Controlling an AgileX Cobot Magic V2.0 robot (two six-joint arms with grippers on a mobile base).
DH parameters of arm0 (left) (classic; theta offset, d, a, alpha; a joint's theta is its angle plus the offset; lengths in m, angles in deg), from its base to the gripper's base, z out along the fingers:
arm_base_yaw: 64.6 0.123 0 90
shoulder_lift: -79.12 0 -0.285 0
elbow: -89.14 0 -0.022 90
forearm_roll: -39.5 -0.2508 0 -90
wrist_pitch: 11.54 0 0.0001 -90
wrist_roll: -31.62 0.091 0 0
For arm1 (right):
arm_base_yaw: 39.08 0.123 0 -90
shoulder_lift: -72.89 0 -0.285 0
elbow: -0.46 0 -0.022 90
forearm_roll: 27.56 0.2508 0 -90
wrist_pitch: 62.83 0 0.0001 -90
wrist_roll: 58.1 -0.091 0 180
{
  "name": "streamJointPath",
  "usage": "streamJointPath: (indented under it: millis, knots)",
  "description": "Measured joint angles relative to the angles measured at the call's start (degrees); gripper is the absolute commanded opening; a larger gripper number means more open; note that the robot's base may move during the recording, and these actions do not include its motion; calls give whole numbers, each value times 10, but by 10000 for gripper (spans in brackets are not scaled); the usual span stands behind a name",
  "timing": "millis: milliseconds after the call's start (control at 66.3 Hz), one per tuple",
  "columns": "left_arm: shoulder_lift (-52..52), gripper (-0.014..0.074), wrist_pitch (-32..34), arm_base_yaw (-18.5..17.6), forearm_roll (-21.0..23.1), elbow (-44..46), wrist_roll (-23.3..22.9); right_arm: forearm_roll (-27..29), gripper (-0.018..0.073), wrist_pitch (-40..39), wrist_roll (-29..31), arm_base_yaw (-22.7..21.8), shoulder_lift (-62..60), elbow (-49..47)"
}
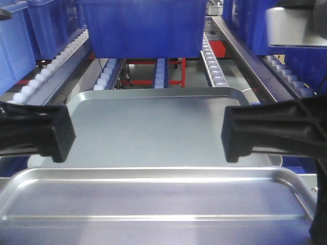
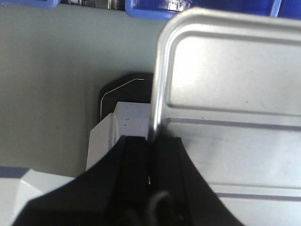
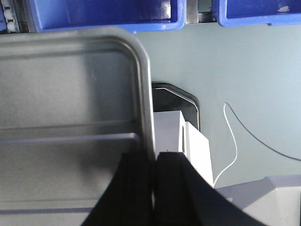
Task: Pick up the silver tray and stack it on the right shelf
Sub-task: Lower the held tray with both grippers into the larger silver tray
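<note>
Silver tray fills the bottom of the front view, its ribbed base facing up. A duller grey tray lies beyond it. The left gripper and right gripper reach in from either side, and their jaws cannot be made out here.

In the left wrist view, the jaws are pinched narrow on the tray's left rim.

In the right wrist view, the jaws clamp its right rim, with the grey floor and blue bins beyond.
</note>
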Motion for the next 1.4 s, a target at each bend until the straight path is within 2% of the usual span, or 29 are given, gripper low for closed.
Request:
streamJointPath:
  millis: [317, 437, 513, 678, 889, 1040, 1221, 1402]
  knots:
    - [0, -99, 0, 0, 0, 0, 4, 0, 52, 1, 1, 0, 0, -1]
    - [0, -99, 0, 0, -4, 1, 30, 0, 52, 3, 24, 0, 0, -7]
    - [0, -99, 0, 12, -6, 2, 52, -9, 52, -2, 43, -3, 0, -16]
    - [0, -99, 23, 82, -10, 16, 121, -23, 52, -28, 102, -54, 1, -48]
    - [-22, -99, 99, 210, 20, 53, 276, -27, 52, -73, 179, -157, 42, -94]
    - [-75, -99, 139, 274, 27, 98, 344, -30, 52, -119, 210, -216, 96, -130]
    - [-155, -99, 181, 322, 35, 156, 399, -42, 52, -189, 220, -268, 171, -162]
    - [-223, -99, 221, 340, 35, 185, 411, -54, 52, -220, 222, -293, 240, -192]
